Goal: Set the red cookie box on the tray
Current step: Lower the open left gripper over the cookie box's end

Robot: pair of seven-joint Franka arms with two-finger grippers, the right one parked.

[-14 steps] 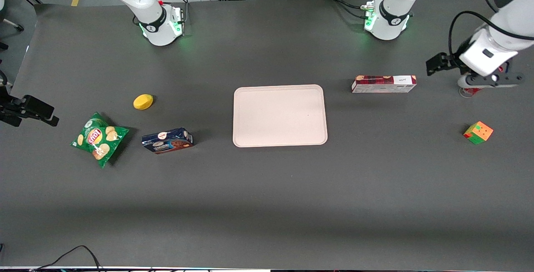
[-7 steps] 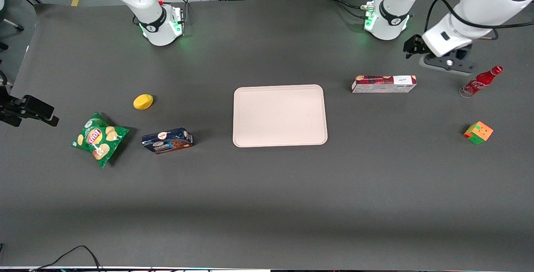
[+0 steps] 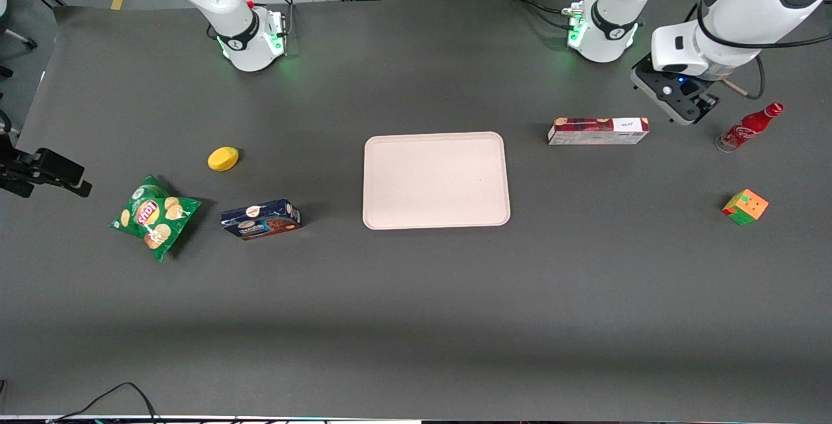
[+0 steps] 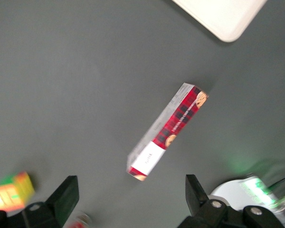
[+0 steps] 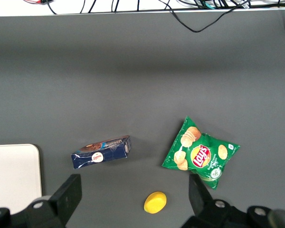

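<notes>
The red cookie box (image 3: 598,131) lies flat on the dark table, beside the tray (image 3: 435,180) toward the working arm's end. It is long and slim, with a white panel at the end nearest my gripper. My left gripper (image 3: 679,102) hovers above the table just off that white end, slightly farther from the front camera than the box. In the left wrist view the red cookie box (image 4: 168,130) lies ahead of the gripper (image 4: 130,197), whose fingers (image 4: 66,199) stand wide apart with nothing between them. A corner of the tray (image 4: 223,16) shows past the box.
A red cola bottle (image 3: 747,127) stands close beside the gripper, toward the working arm's end. A colour cube (image 3: 745,207) sits nearer the front camera. A blue cookie box (image 3: 260,219), a chips bag (image 3: 155,216) and a yellow lemon (image 3: 223,159) lie toward the parked arm's end.
My left arm has swung from above the cola bottle toward the red cookie box, uncovering the bottle, and the hand now points down. The box and tray have not moved.
</notes>
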